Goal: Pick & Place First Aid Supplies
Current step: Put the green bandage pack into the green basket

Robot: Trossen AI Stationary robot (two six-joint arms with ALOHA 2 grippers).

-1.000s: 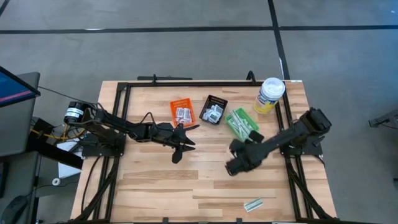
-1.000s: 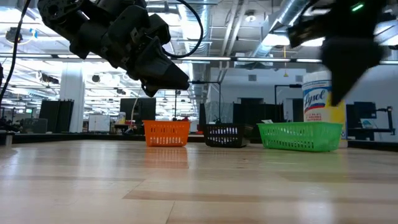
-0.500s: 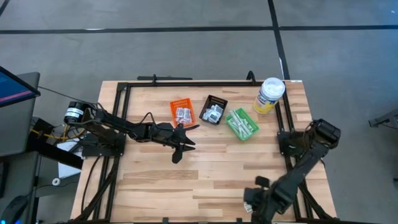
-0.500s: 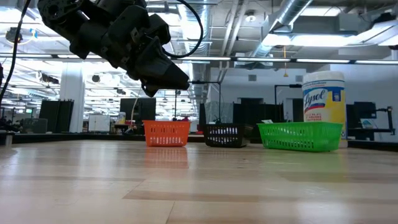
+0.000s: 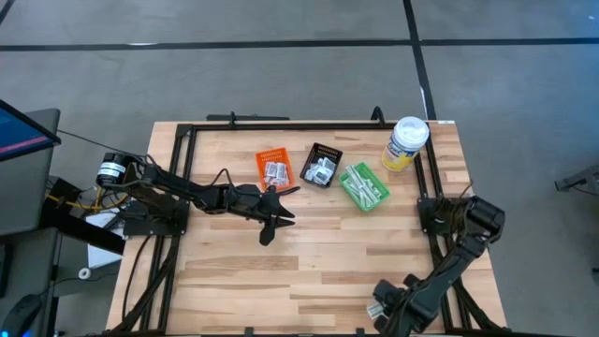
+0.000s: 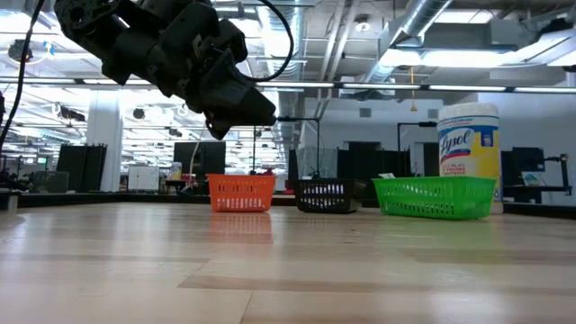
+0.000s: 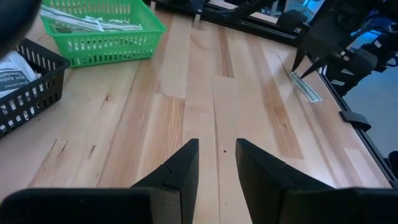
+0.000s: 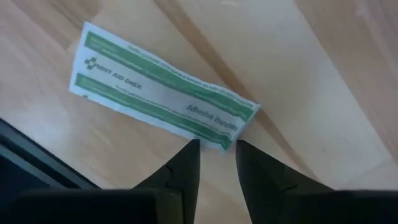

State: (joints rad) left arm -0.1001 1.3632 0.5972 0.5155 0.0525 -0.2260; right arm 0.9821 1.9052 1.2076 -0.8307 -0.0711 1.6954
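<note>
A: What is sitting on the wooden table (image 5: pixel 309 262), going from the big things down?

B: The yellow Lysol canister (image 5: pixel 405 142) is standing at the far right corner. Along the far edge beside it are lying the green bin (image 5: pixel 364 185), the black bin (image 5: pixel 322 165) and the orange bin (image 5: pixel 274 169), each holding packets. One loose pale-green adhesive bandage strip (image 8: pixel 163 96) is lying flat near the table's near right corner.

A: And the arms?

B: The left gripper (image 5: pixel 269 217) is hanging above the middle of the table, left of centre, its fingers a narrow gap apart and holding nothing. The right gripper (image 8: pixel 216 163) is reaching down at the near right corner, its fingers (image 8: pixel 186 167) slightly apart, poised right at one end of the strip without clamping it.

A: What might go wrong from here?

B: Likely the grasp itself. The strip is lying flat against the wood, so the tips may be sliding over the paper, or pushing it toward the near edge and the black frame rail there. They are also catching only an end, so the strip could be bending or slipping free during a lift.
</note>
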